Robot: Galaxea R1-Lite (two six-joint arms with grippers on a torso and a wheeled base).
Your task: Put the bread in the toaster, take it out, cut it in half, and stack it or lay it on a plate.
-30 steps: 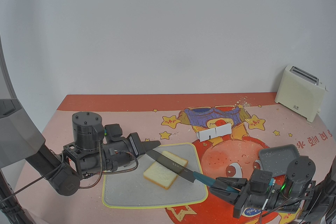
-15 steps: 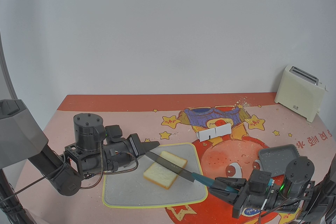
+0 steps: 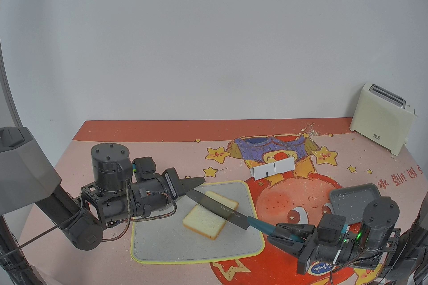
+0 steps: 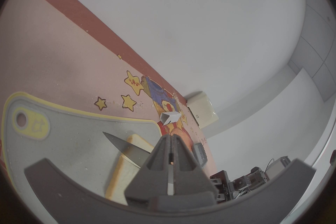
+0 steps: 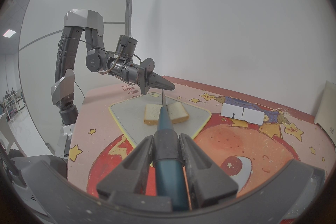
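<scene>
Bread (image 3: 209, 215): one square slice of white bread with a tan crust. It lies flat on the grey plastic cutting board with a yellow rim (image 3: 169, 246), near the board's middle. A long knife with a dark blade and a teal handle (image 3: 220, 209) rests diagonally across the slice, and bread shows on both sides of the blade. Whether the cut goes through cannot be determined.

Change from half a second ago: the knife and the right gripper (image 3: 275, 233) have shifted slightly toward the robot's right. The bread's position is unchanged, and the left arm has barely moved.

Right arm: low over the near right part of the pink printed table (image 3: 133, 152), gripper pointing left toward the board. Its claw is clenched around the teal handle.

Left arm: low over the board's left edge, gripper pointing right. The left gripper (image 3: 199, 183) has its fingers pressed together with nothing between them. Its tip sits just above the blade's tip end; contact cannot be confirmed.

Cream two-slot toaster (image 3: 383, 123): far right corner of the table.

Grey square plate (image 3: 354, 201): just behind the right wrist, apart from the board.
</scene>
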